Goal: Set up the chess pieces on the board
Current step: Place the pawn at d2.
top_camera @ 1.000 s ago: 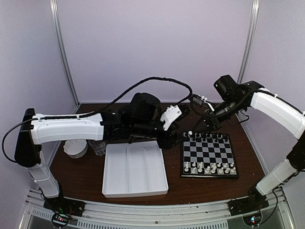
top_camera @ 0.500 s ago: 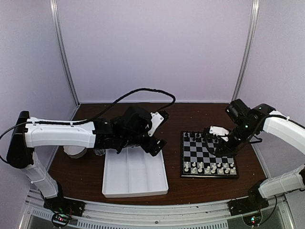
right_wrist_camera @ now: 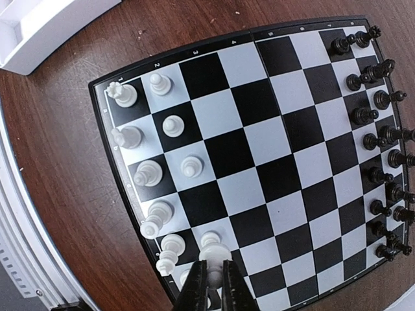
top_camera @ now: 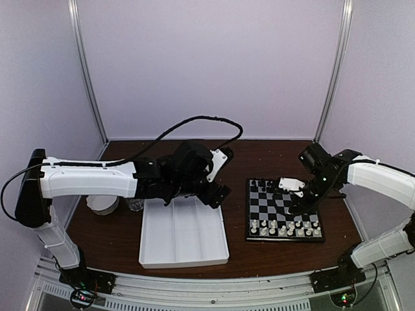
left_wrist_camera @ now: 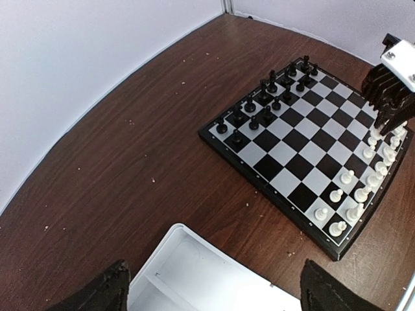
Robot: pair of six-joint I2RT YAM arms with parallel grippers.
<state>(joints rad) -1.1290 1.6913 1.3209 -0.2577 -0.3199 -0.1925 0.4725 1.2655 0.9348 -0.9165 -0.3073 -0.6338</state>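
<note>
At the near right of the board (top_camera: 283,210), which sits on the tabletop (top_camera: 117,233) beside the tray (top_camera: 185,260), my right gripper (right_wrist_camera: 215,271) is clenched on a white piece (right_wrist_camera: 214,249), held low among the white chess pieces (right_wrist_camera: 172,124). I judge a skewed release could topple its close neighbours. Farther left, my left gripper (top_camera: 219,193) hangs released above the tray's far rim, and the black pieces (right_wrist_camera: 363,115) line the board's far edge.

Your top external view looks down from above the near edge toward the far edge, covering the whole tabletop (top_camera: 259,155). Your left wrist view faces obliquely toward the far right corner. Your right wrist view looks steeply down, close. All three views share the board (top_camera: 283,210).
</note>
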